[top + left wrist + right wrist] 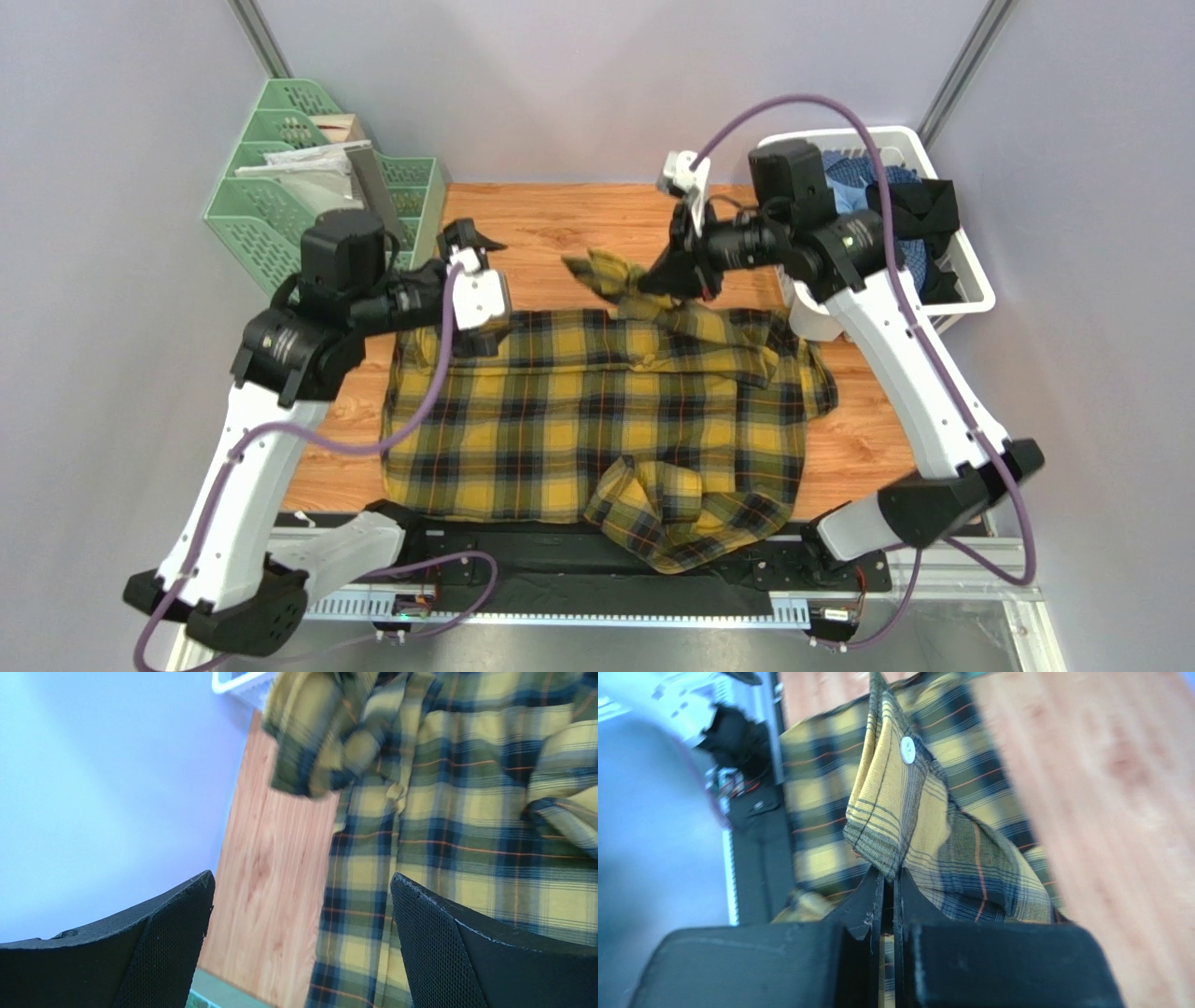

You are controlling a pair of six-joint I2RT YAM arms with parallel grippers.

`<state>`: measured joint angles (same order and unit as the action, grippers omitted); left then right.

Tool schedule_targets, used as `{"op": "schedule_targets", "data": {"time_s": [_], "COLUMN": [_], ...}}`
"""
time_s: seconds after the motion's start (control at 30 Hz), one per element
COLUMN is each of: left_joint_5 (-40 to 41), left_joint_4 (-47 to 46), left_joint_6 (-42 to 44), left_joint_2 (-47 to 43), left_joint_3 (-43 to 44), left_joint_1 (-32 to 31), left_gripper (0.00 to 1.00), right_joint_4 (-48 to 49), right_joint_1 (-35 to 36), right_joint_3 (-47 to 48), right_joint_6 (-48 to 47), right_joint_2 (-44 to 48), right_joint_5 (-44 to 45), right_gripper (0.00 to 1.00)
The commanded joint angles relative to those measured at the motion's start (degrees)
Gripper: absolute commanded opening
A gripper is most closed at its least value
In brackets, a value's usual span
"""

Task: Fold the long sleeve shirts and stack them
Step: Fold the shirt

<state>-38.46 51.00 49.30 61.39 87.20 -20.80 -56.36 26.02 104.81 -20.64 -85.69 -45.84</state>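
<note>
- On the wooden table (898,420), the plaid shirt (589,420) lies spread between both arms.
- The right gripper (891,875) pinches its buttoned cuff (896,805), raised at the far edge.
- The left gripper (302,885) gapes above the shirt's far-left edge, gripping nothing.

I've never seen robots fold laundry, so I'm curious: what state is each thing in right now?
Plaid shirt: spread on the table, sleeves rumpled.
Right gripper: shut on the shirt's cuff, held above the table.
Left gripper: open, empty.
White basket: piled with unfolded clothes.
</note>
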Motion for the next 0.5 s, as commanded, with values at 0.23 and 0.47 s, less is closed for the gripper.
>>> {"op": "schedule_targets", "data": {"time_s": [0.23, 0.47], "left_joint_5": [13.67, 15.74], "left_joint_4": [-2.31, -7.54], "left_joint_6": [-6.15, 18.98], "left_joint_2": [-5.74, -10.93], "left_joint_3": [-6.95, -15.03], "left_joint_1": [-24.8, -25.87], "left_gripper": [0.98, 0.93], "right_joint_4": [-9.12, -15.78], "right_joint_1": [3.86, 5.35], "right_joint_3": [-14.55, -11.4], "right_joint_6": [-9.23, -21.43], "right_joint_2": [11.24, 9.33], "right_joint_5": [-7.59, -11.28], "right_gripper": [0.0, 0.0]}}
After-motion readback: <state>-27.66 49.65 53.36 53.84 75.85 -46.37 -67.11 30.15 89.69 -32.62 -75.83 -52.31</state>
